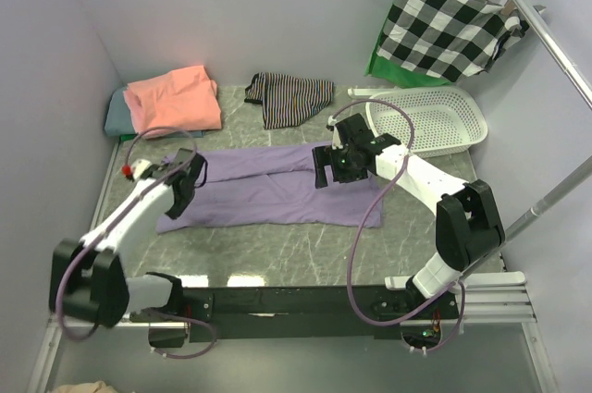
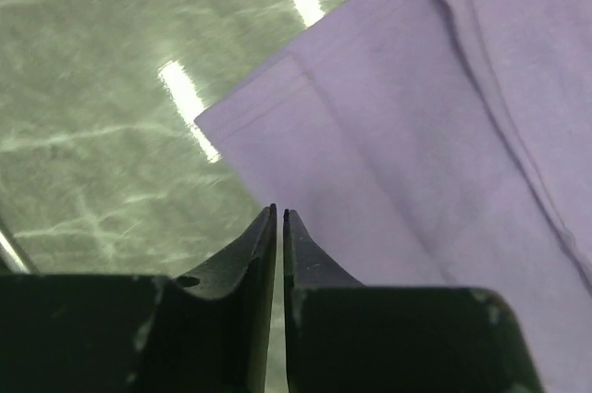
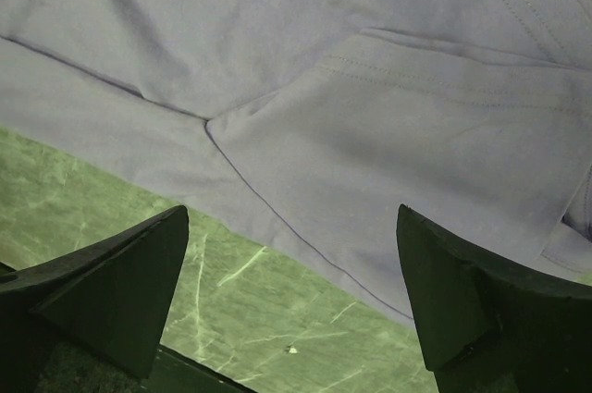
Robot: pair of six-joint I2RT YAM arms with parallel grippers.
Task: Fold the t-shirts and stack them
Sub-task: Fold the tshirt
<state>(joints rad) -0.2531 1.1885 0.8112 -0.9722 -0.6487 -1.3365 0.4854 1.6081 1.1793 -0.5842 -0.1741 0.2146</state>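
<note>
A lavender-purple t-shirt point(image 1: 277, 197) lies across the middle of the table as a long folded band; it also shows in the wrist views point(image 2: 416, 134) point(image 3: 324, 88). My left gripper point(image 1: 178, 202) point(image 2: 279, 213) hovers at the band's left end, over its corner. Its jaws are nearly together, only a thin slit apart, with nothing between them. My right gripper point(image 1: 324, 171) point(image 3: 291, 209) stands wide open above the band's right part near a sleeve seam, holding nothing. At the back left a folded salmon-pink t-shirt point(image 1: 174, 99) rests on a grey-teal t-shirt point(image 1: 115, 117).
A black-and-white striped cloth point(image 1: 291, 97) lies at the back centre. A white slotted basket point(image 1: 435, 120) stands at the back right. Above it a checked cloth point(image 1: 444, 28) hangs on a wooden hanger from a metal rail point(image 1: 546, 42). Green marbled table point(image 1: 277, 245) shows in front.
</note>
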